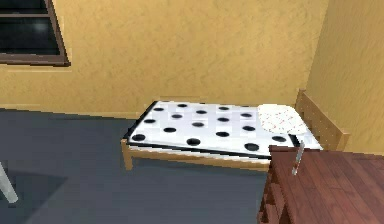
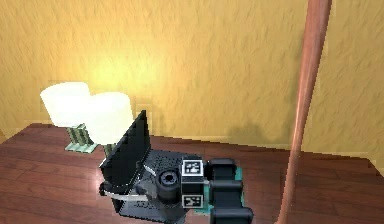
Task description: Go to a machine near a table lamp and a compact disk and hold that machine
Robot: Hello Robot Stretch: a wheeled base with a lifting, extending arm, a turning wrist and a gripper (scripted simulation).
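Stands with gripper [image 2: 125,193] at a dark laptop [image 2: 131,148] on a desk [image 2: 40,168] beside lamps [image 2: 110,112]. Cannot tell its grip or load. Faces a spotted bed [image 1: 200,125].

A black laptop-like machine [image 2: 128,150] sits on the dark reddish wooden desk [image 2: 40,170], its thin lid raised and leaning back, seen nearly edge-on. Just beside it, nearer the wall, a table lamp with two glowing cream shades [image 2: 108,112] stands upright.

A white bedspread [image 1: 200,125] dotted black is seen mid-frame against ochre walls [image 1: 200,45] — cream lamp shades [image 2: 108,112] and a reddish-brown tabletop [image 2: 40,168] are shown at the arm side view's left.
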